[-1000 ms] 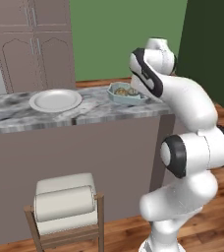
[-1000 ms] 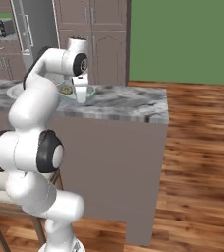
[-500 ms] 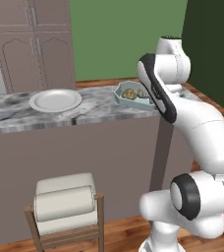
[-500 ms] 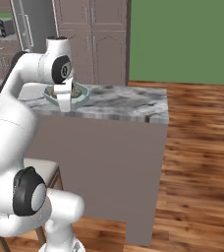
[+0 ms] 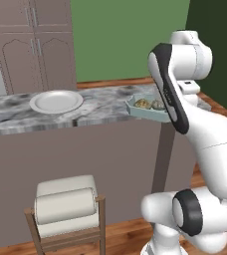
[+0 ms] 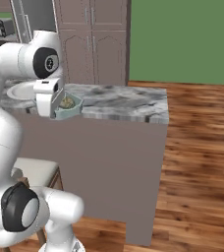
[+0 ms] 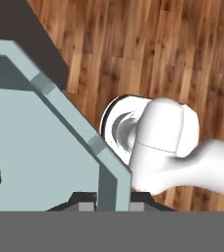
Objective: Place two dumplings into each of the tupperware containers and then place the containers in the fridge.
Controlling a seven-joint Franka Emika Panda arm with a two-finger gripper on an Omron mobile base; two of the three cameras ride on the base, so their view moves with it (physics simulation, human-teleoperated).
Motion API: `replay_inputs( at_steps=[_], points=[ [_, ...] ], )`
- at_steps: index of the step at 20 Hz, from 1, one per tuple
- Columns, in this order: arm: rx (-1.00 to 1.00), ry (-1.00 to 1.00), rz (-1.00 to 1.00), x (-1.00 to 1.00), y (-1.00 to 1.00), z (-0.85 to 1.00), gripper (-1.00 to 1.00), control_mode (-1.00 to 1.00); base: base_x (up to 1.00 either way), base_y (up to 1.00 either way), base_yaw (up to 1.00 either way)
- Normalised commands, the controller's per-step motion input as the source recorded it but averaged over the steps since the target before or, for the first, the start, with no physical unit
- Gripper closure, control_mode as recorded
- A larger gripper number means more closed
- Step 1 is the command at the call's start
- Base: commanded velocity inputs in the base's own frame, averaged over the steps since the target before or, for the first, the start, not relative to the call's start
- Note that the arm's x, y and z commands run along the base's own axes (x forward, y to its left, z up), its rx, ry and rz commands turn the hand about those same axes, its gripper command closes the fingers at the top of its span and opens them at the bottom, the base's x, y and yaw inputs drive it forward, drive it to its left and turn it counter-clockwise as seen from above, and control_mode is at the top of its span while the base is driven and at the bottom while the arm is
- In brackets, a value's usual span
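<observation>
Green wall (image 6: 182, 39) and brown wooden cabinets (image 6: 92, 42) stood behind everything, well beyond the jaws, with plank floor (image 6: 202, 162) below them. Marble-grey counter (image 6: 128, 101) on a dark island body ran out to both sides of the jaws, its front edge just under them. A padded wooden stool (image 5: 68, 211) sat far below, on the floor before the island. Round white plate (image 5: 56, 101) lay on the counter well off to the side of the jaws.

Gripper (image 6: 50, 110) was at the counter's front edge, jaws clamped together on the rim of a teal tupperware container (image 6: 67, 107). Container hung at the counter's edge, partly out past it; whether its base touched the stone could not be told. In the hand view the rim (image 7: 106, 162) ran straight up from between the finger tips, the tub's pale floor spreading to one side.

Two tan-brown dumplings (image 5: 149, 103) lay side by side inside the container, just beyond the jaws.
</observation>
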Motion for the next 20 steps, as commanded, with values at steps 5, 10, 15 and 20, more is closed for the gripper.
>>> replay_inputs(
  at_steps=[5,10,15,20],
  points=[
    [0.0,0.08,-0.05,-0.62,0.02,-0.03,1.0,-1.0,0.0,0.0,0.0],
    [0.0,0.02,0.0,-0.19,0.13,0.0,1.0,-1.0,0.0,0.0,0.0],
    [0.0,-0.01,0.0,-0.22,0.09,0.0,1.0,-1.0,0.0,0.0,0.0],
    [0.0,0.0,-0.01,-0.24,0.0,0.0,1.0,-1.0,0.0,0.0,0.0]
  ],
)
